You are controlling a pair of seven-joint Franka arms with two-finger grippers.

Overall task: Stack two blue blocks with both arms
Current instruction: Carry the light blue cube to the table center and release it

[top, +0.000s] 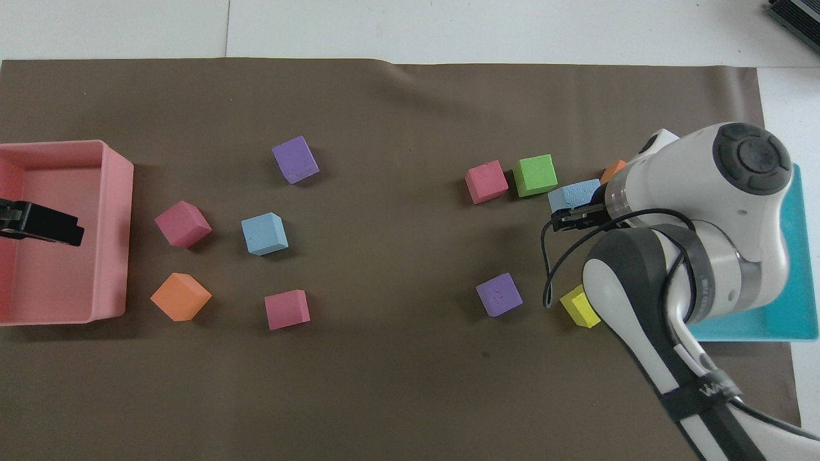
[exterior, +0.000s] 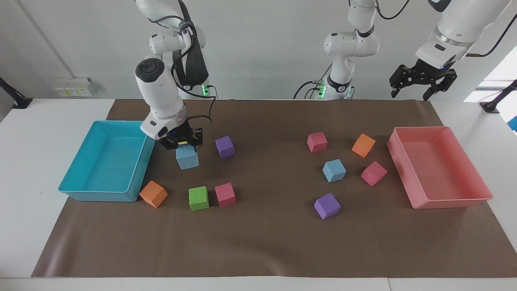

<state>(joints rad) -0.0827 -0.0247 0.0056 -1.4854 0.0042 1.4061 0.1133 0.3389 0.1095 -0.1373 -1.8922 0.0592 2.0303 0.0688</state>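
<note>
Clamped in the right gripper [exterior: 182,144] and hanging clear of the brown mat [exterior: 266,242]: one blue block [exterior: 187,157], up over the spot beside the cyan tray [exterior: 80,190], lifted presumably for carrying to its partner. Fingers closed against its upper sides. Resting on the mat toward the left arm's end, among pink, orange and purple cubes: the second blue block [exterior: 334,170], likely the base. Waiting above the pink tray [exterior: 476,198]: the left gripper [exterior: 422,83], fingers spread, holding nothing.
</note>
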